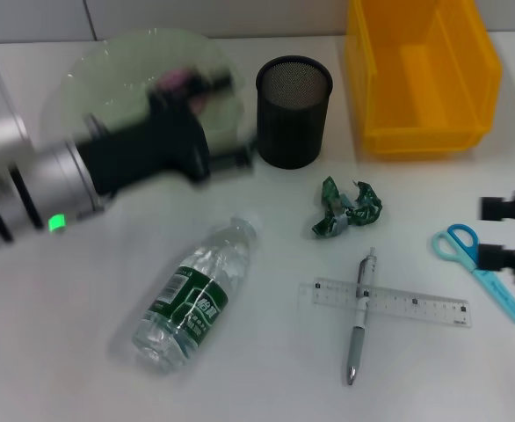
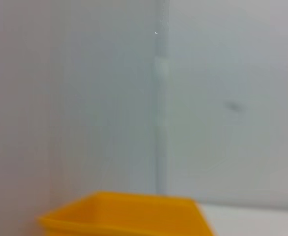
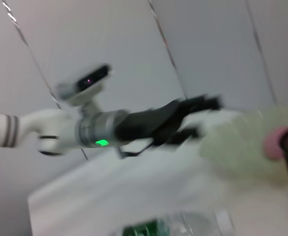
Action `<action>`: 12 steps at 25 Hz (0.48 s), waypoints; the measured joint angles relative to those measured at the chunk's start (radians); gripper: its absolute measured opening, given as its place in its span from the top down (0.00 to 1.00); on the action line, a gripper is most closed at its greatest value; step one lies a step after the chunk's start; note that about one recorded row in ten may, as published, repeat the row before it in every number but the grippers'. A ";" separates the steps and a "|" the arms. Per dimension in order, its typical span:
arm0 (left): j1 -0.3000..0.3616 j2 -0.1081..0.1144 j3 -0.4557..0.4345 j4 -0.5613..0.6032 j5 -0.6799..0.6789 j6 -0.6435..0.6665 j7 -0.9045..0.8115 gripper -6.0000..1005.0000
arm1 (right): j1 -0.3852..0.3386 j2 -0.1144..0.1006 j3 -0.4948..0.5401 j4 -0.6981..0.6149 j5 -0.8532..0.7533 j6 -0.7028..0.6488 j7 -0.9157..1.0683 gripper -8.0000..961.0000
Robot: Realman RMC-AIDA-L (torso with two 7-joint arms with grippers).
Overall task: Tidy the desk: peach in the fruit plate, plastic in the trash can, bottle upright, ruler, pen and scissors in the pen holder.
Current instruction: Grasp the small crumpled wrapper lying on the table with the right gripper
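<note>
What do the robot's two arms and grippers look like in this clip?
The left arm has a silver ribbed cylindrical wrist with a small green indicator light, leading into a black moulded left gripper with two dark fingers. From the right wrist view its upper links are white with a grey band. The right gripper, at the head view's edge, shows only black blocky fingers.

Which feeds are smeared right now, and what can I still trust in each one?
Head view: left gripper streaks over the pale green fruit plate; clear plastic bottle, transparent ruler and silver pen stay sharp. Left wrist view: soft throughout, only the yellow bin rim readable. Right wrist view: blurred, pink peach just a smudge.
</note>
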 joint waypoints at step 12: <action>0.104 -0.011 0.021 0.016 0.144 0.104 0.010 0.14 | 0.156 -0.006 -0.353 -0.467 -0.376 -0.012 0.516 0.13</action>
